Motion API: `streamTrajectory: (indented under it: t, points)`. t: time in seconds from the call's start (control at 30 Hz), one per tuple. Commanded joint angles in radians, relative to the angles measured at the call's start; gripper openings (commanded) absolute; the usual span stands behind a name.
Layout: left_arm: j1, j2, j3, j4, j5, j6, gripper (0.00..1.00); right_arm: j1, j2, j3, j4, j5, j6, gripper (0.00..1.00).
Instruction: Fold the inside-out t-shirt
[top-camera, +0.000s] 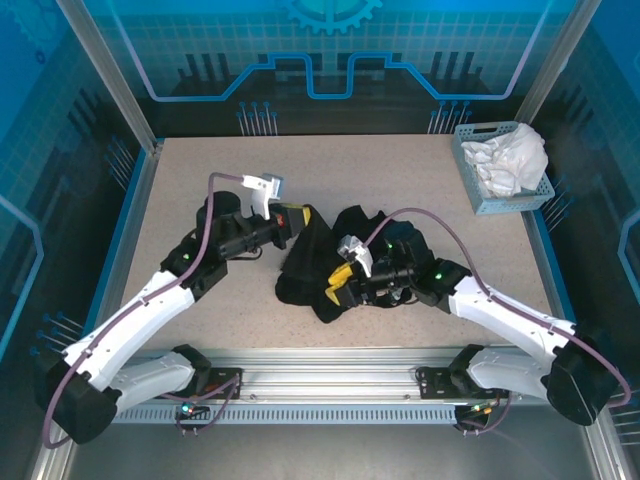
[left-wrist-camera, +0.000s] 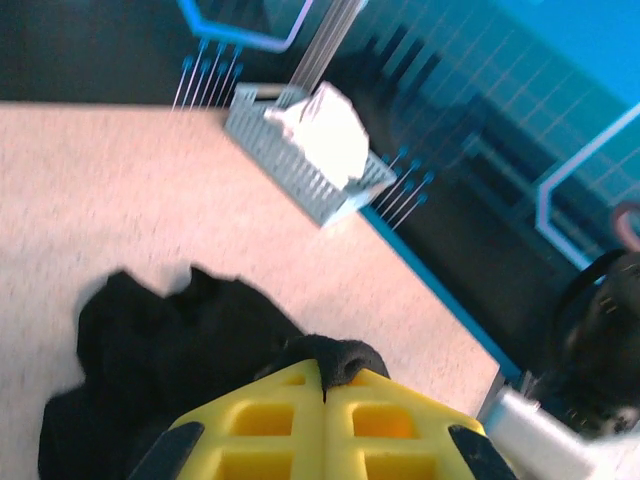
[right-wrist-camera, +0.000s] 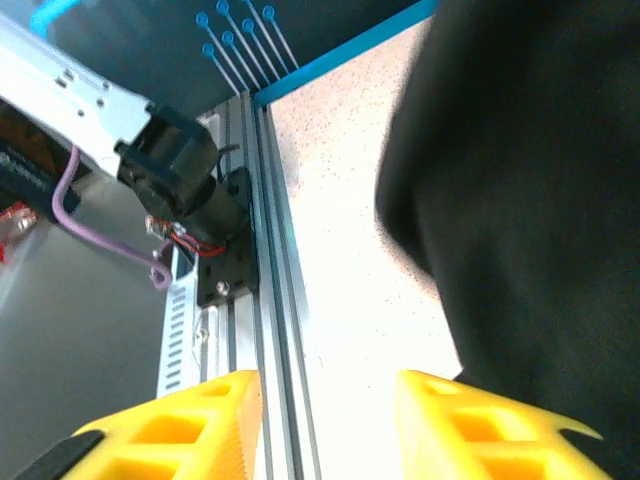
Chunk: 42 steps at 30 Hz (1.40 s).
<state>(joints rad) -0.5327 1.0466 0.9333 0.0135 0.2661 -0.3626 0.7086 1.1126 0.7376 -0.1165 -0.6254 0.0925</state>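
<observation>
While both arms reach inward over the table, elbows bent, the t-shirt lies at table centre between them as a crumpled heap; its long axis and heading cannot be told. Left gripper pinches a shirt fold, jaws closed. Right gripper stands parted at the shirt's near edge.

The t-shirt is black and lies crumpled in a loose, uneven heap near the middle of the desk, not spread flat. One fold sits pinched between the closed fingers of the left pincer.
</observation>
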Motion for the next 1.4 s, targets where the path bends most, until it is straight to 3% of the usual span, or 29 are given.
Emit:
streamTrajectory:
  t: [0.0, 0.23, 0.37, 0.6, 0.7, 0.73, 0.9, 0.97, 1.07, 1.13, 1.37]
  points:
    - [0.004, 0.001, 0.055, 0.032, 0.021, 0.105, 0.00, -0.021, -0.081, 0.075, -0.098, 0.053, -0.066, 0.44]
    - [0.004, 0.004, 0.091, 0.002, 0.102, 0.155, 0.00, -0.141, -0.154, 0.137, -0.107, 0.182, -0.005, 0.55]
    - [0.002, 0.023, 0.109, -0.004, 0.154, 0.116, 0.00, -0.114, -0.078, 0.218, -0.057, 0.148, 0.036, 0.76]
    - [-0.042, 0.035, 0.121, -0.021, 0.134, 0.095, 0.00, -0.040, 0.027, 0.284, -0.015, 0.265, 0.067, 0.80]
    - [-0.080, 0.047, 0.144, -0.054, 0.106, 0.122, 0.00, -0.031, 0.063, 0.301, -0.005, 0.297, 0.101, 0.74]
    - [-0.091, 0.052, 0.150, -0.062, 0.099, 0.129, 0.00, -0.031, 0.071, 0.302, -0.003, 0.294, 0.101, 0.68]
    - [-0.124, 0.061, 0.168, -0.089, 0.082, 0.156, 0.09, -0.055, 0.036, 0.246, 0.001, 0.233, 0.037, 0.18]
    - [-0.124, 0.050, 0.158, -0.090, 0.067, 0.154, 0.25, -0.102, -0.001, 0.195, 0.009, 0.171, 0.003, 0.05]
    - [-0.122, 0.005, 0.107, -0.084, -0.010, 0.141, 0.49, -0.179, -0.066, 0.085, 0.059, 0.029, -0.029, 0.01]
    - [-0.114, -0.030, 0.055, -0.079, -0.061, 0.117, 0.58, -0.217, -0.105, 0.026, 0.095, -0.052, -0.032, 0.01]
    - [-0.070, -0.030, -0.123, -0.084, 0.010, 0.007, 0.71, -0.267, -0.169, -0.097, 0.153, -0.152, -0.003, 0.02]
